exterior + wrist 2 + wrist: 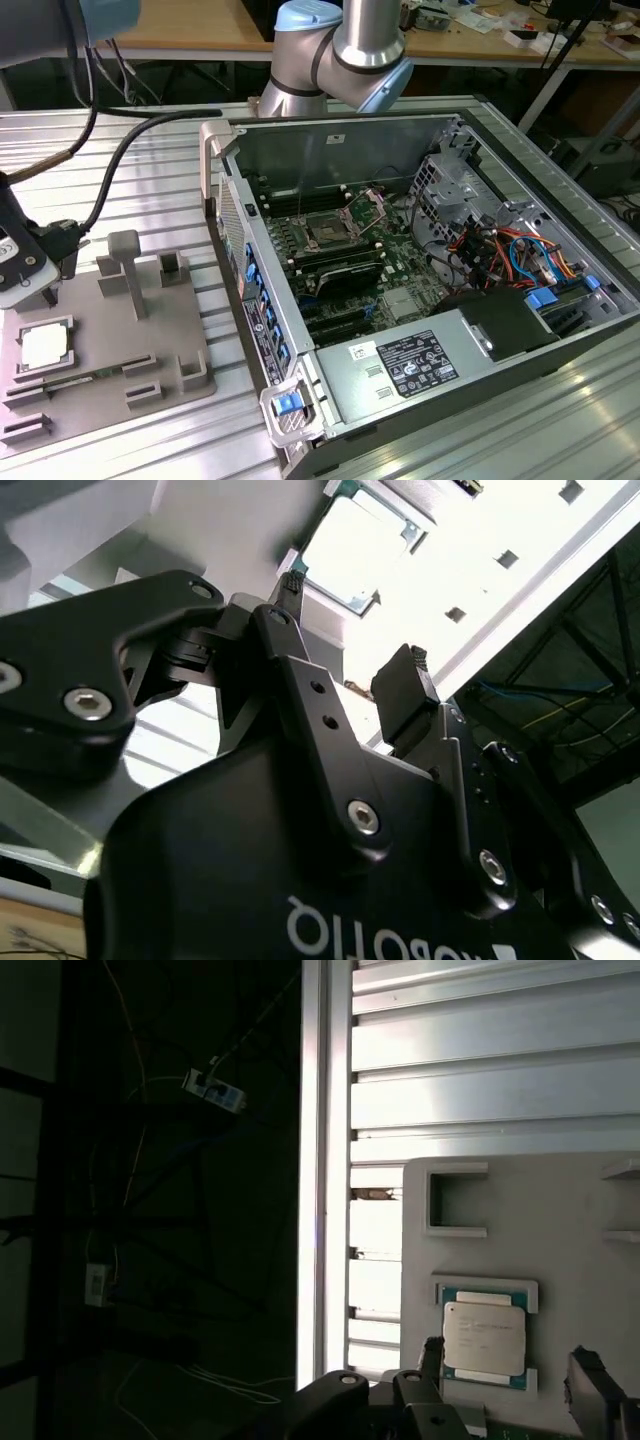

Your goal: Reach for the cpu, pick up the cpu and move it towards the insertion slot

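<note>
Exterior view: the black end effector (pixel 48 290) hangs above the square silvery cpu (pixel 45 345). The cpu lies in its pocket of the grey holder plate (pixel 150 335), at eight o'clock from the dark metal-framed insertion slot (pixel 327 231) inside the open grey computer case (pixel 400 365). Second wrist view: the fingers (pixel 405 695) are spread. First wrist view: the cpu (pixel 483 1338) lies ungripped, so I judge the reaching almost done; lifting and carrying remain.

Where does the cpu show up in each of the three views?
Exterior view: the cpu lies in its holder on the grey fixture plate, at the exterior view's left.
Second wrist view: the cpu is a bright square beyond the open gripper.
First wrist view: the cpu sits in its holder, between the fingertips.
Shared landmark: the grey fixture plate under the cpu.
</note>
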